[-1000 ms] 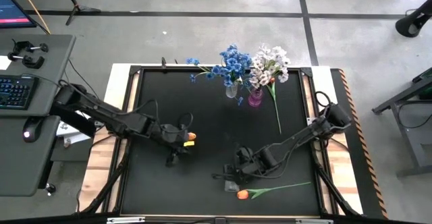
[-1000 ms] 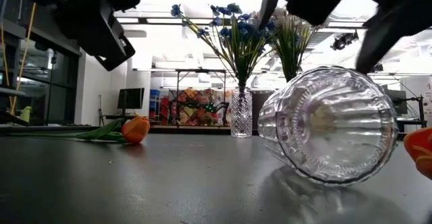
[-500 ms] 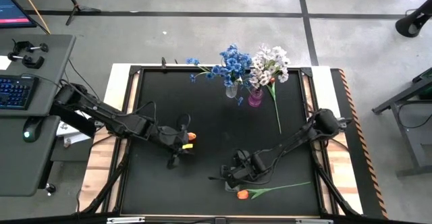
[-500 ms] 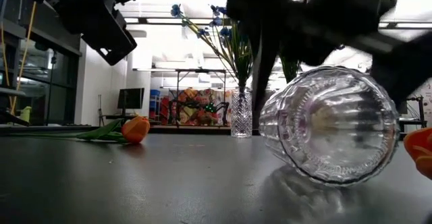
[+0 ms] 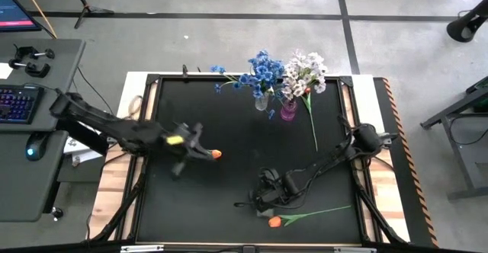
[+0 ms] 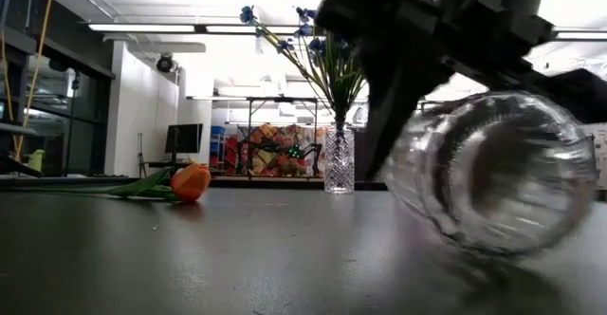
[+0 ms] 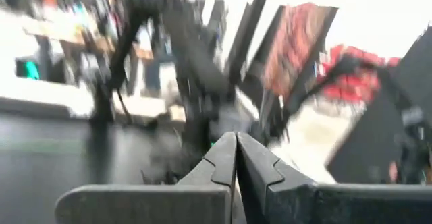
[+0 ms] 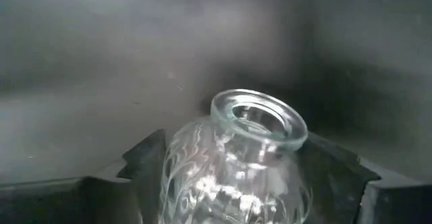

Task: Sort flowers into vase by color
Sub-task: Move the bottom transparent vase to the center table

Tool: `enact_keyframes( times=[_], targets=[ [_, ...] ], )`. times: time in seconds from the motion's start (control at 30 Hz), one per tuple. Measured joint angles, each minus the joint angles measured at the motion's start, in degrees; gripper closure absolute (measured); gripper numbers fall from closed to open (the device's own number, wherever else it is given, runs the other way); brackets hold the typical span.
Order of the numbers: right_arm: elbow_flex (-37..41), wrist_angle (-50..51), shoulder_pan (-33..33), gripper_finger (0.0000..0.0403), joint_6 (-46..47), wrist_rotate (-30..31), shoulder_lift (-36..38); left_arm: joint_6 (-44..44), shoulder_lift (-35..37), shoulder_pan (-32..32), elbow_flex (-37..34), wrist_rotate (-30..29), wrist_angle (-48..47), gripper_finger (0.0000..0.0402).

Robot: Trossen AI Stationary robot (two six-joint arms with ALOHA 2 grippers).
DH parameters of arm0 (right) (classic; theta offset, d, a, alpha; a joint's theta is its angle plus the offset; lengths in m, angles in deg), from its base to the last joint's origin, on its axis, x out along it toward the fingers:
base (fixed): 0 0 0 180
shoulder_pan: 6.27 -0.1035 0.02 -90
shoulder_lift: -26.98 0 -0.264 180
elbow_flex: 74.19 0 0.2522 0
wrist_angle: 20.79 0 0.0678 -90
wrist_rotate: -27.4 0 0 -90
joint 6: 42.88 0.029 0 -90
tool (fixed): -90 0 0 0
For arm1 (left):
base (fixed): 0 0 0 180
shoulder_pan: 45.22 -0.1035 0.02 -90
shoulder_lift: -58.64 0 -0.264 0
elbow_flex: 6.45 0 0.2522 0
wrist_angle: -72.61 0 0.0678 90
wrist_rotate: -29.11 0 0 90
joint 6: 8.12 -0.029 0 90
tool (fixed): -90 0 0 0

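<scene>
Lying on its side between the right gripper's (image 8: 233, 177) dark fingers, the ribbed clear glass vase (image 8: 236, 163) shows a round thick-lipped mouth pointing away past the fingertips; the jaws stand one on each flank of its belly, closed in against the glass. The low view gives what the wrist view cannot: the vase (image 6: 493, 177) looks tipped, its fluted body blurred, with the gripper's black bulk above and beside it.

From above, the right gripper (image 5: 263, 197) sits low over the matte black table (image 5: 229, 123), and an orange tulip (image 5: 274, 220) on a long thin green stem lies just beyond the jaws, toward the near table edge, apart from them. Only the high view shows this tulip.

Well away from the right jaws, at the far edge, stand two small vases: one with bushy blue sprays (image 5: 261, 68), and a pink one with white sprays (image 5: 303, 70) touching them.

The left gripper (image 5: 204, 152) hovers over open tabletop with its jaws pressed together, as the left wrist view (image 7: 236, 160) shows; a second orange tulip head (image 5: 216, 155) lies right at the fingertips, whether touching I cannot tell. Bare black surface lies open between the two grippers.
</scene>
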Motion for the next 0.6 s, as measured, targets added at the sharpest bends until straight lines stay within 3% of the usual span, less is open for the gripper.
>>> enact_keyframes(
  times=[0.17, 0.27, 0.43, 0.6],
  targets=[
    [0.0, -0.5, 1.9, 0.0153, -10.56, 6.81, 3.34, -3.76, 10.82, 0.17, 1.28, -3.64, 0.34, 0.0402],
    [0.0, -6.01, 4.31, 0.0153, -22.47, 12.45, 5.04, -5.73, 15.64, 0.21, 1.8, -4.62, 0.94, 0.0402],
    [-0.03, -29.39, 9.0, 0.0153, -51.14, 13.19, 3.53, -7.06, 19.28, 0.21, 1.81, -4.94, 4.38, 0.0402],
    [-0.09, -52.41, 13.44, 0.0153, -75.48, 10.27, -2.2, -7.82, 18.15, 0.25, 1.79, -4.68, 10.47, 0.0402]
  ],
)
